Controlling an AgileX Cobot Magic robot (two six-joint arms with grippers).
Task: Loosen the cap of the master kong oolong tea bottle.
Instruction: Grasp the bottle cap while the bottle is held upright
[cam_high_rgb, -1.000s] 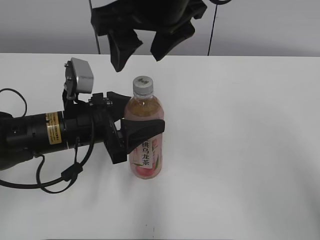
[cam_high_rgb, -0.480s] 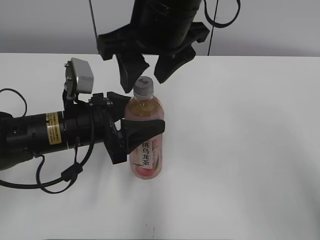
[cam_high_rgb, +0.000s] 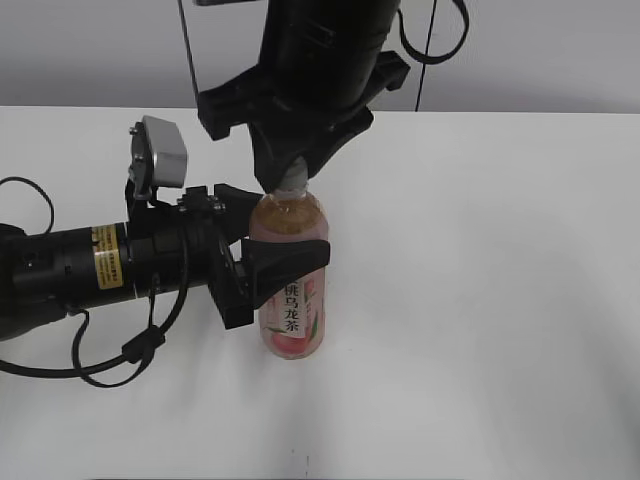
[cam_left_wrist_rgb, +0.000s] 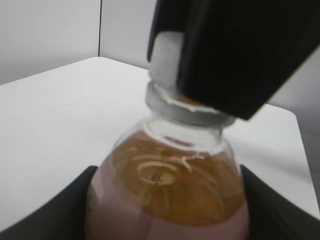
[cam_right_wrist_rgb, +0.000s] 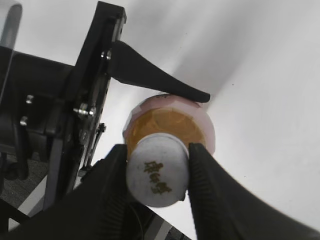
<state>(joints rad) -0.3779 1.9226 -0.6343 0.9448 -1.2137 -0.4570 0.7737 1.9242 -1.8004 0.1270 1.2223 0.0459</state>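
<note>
The master kong oolong tea bottle (cam_high_rgb: 291, 290) stands upright on the white table, with amber-pink tea and a pink peach label. My left gripper (cam_high_rgb: 262, 235) comes in from the left and is shut on the bottle's body; the bottle's shoulder (cam_left_wrist_rgb: 167, 190) fills the left wrist view. My right gripper (cam_high_rgb: 292, 170) has come down from above and is shut on the white cap (cam_right_wrist_rgb: 157, 170), one finger on each side. The cap (cam_high_rgb: 292, 184) is mostly hidden in the exterior view. In the left wrist view a black finger covers most of the cap (cam_left_wrist_rgb: 165, 55).
The white table (cam_high_rgb: 480, 300) spreads out on all sides of the bottle. The left arm's black body and cables (cam_high_rgb: 90, 270) lie along the table at the left. A grey wall (cam_high_rgb: 540, 50) stands behind.
My right gripper has come down from above the bottle and closed its fingers on the cap. The left gripper and the bottle have not moved.
</note>
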